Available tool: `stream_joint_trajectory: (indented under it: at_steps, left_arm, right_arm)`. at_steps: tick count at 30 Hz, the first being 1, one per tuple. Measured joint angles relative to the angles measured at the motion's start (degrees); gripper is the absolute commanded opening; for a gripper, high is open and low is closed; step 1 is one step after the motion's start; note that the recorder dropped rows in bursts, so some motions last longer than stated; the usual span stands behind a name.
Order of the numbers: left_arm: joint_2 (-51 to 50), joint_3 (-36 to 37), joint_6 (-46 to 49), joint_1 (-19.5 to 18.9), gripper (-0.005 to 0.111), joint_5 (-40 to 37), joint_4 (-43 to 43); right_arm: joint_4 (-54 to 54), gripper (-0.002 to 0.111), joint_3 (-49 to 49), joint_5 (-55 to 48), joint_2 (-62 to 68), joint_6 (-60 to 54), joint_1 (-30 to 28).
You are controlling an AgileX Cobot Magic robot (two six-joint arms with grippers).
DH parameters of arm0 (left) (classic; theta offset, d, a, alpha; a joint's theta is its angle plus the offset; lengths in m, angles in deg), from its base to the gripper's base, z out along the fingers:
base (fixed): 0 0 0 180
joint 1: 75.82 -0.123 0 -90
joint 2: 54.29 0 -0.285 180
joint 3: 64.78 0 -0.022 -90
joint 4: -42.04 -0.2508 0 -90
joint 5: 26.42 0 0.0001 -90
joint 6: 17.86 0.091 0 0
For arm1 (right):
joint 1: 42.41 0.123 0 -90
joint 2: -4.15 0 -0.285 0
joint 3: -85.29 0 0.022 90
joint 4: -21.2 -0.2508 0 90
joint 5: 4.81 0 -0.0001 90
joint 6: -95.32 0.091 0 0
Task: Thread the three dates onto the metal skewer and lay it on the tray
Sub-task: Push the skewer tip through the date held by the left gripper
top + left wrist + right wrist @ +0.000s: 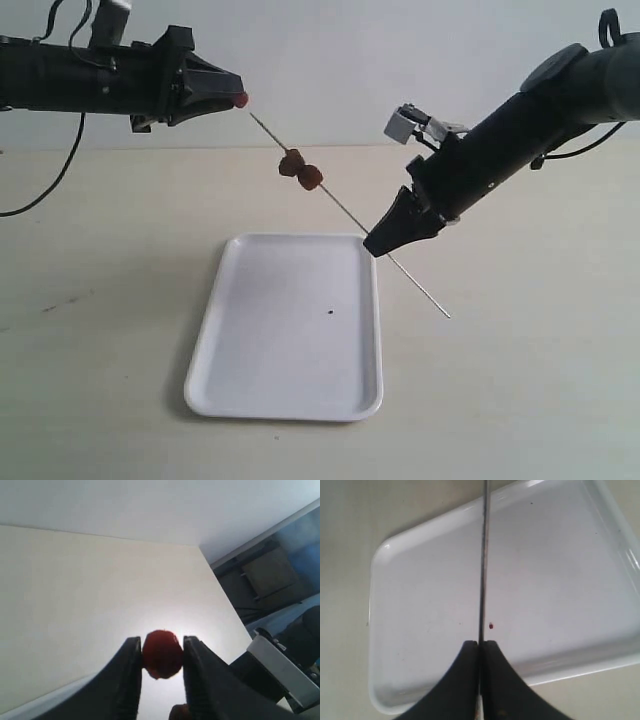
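My right gripper (pixel 378 243) is shut on the metal skewer (pixel 345 210), which slants up to the left above the tray (pixel 240 370). Two dates (pixel 301 169) sit threaded side by side on its upper half. My left gripper (pixel 241 99) holds the third date (pixel 242 99) just off the skewer's upper tip. In the left wrist view that date (pixel 162 653) is pinched between both fingers (pixel 131 670). The right wrist view shows the skewer (pixel 483 560) running out from my shut gripper (pixel 480 644) over the white tray (pixel 420 570).
A tiny dark speck (pixel 331 311) lies on the tray floor, also seen as a speck (pixel 491 626) in the right wrist view. The beige table (pixel 100 260) spreads around the tray. Black cables (pixel 40 190) hang at the far left.
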State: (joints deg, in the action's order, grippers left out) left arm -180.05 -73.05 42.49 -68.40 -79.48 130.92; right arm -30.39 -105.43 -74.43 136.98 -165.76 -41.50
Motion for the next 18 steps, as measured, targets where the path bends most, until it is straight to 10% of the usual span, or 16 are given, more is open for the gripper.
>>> stream_joint_trajectory:
  at_steps: [18]
  left_arm:
    - [0.0,0.0,-0.1,0.0,0.029,-0.7,-0.3]
  right_arm:
    - [-1.3,0.000,-0.1,2.2,0.0,1.8,0.0]
